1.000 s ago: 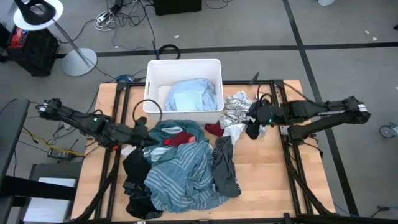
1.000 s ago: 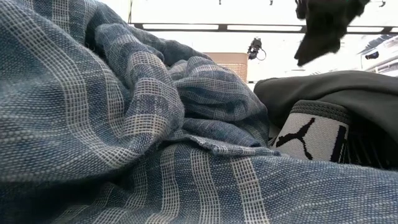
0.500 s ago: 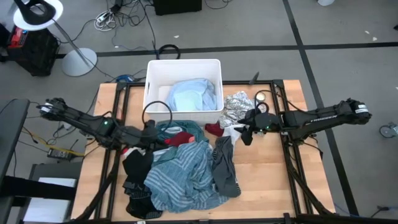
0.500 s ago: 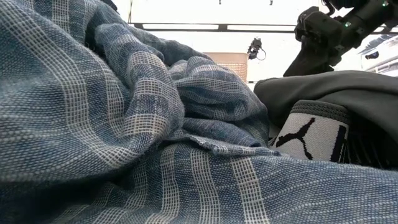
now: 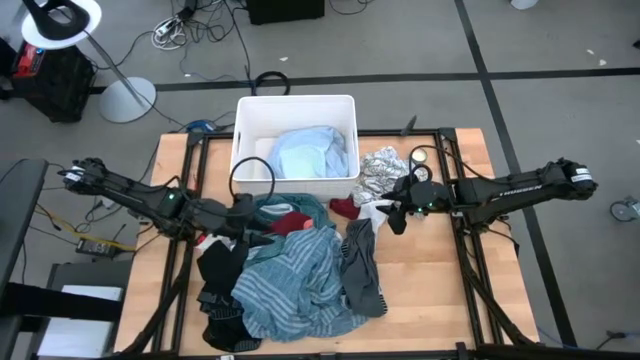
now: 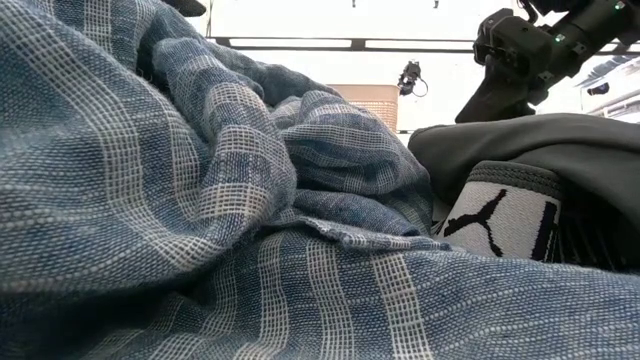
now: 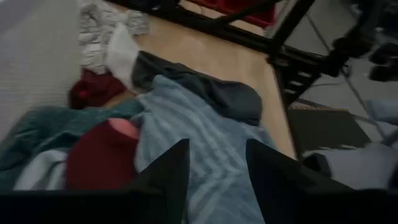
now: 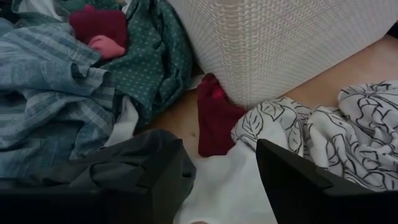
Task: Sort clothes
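Left end effector with fingers spread, holding nothing, well above the red cloth and teal cloth, right end effector spread too, over the white cloth, striped blue shirt heaped on the worktop, light blue cloth inside the white tub behind.

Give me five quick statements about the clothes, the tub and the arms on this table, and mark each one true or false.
1. The white tub holds a light blue garment. True.
2. The blue-striped garment lies inside the tub. False: it lies on the table in the pile.
3. The left end effector is open over the pile. True.
4. The right end effector clamps the black-and-white patterned cloth. False: it is open, holding nothing, beside that cloth.
5. A small red garment lies against the tub's wall. True.
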`<state>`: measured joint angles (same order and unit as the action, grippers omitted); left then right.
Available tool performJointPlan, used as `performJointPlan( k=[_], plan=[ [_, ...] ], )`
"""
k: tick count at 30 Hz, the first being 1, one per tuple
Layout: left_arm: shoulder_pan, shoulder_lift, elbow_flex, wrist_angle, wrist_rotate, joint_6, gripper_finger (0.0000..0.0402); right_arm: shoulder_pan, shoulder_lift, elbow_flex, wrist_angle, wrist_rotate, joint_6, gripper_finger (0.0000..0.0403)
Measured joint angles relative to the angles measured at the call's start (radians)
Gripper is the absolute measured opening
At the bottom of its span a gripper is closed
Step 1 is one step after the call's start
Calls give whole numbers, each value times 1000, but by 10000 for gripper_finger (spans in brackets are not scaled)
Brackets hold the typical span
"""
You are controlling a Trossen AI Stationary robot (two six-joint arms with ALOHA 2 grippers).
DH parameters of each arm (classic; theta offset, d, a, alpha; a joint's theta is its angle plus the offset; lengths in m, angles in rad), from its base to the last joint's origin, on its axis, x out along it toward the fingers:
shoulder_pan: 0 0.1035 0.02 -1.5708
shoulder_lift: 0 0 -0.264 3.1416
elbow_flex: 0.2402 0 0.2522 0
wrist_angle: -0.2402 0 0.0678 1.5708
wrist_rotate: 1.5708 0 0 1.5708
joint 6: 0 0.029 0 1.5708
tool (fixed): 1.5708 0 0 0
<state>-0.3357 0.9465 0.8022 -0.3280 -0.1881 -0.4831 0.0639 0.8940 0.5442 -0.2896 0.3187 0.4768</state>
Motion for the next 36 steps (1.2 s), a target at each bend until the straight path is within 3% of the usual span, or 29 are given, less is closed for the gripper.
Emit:
performJointPlan(
  k=[9,20,28,36],
  plan=[
    [0,171,121,-146,18,62,161,0,0,0,0,0,-1,203],
    [36,410,296,-178,22,161,160,0,0,0,4,0,-10,203],
    [101,604,426,-274,160,161,160,0,0,0,4,0,-26,203],
    [106,746,524,-350,185,162,160,31,0,-35,8,0,-33,203]
  ],
)
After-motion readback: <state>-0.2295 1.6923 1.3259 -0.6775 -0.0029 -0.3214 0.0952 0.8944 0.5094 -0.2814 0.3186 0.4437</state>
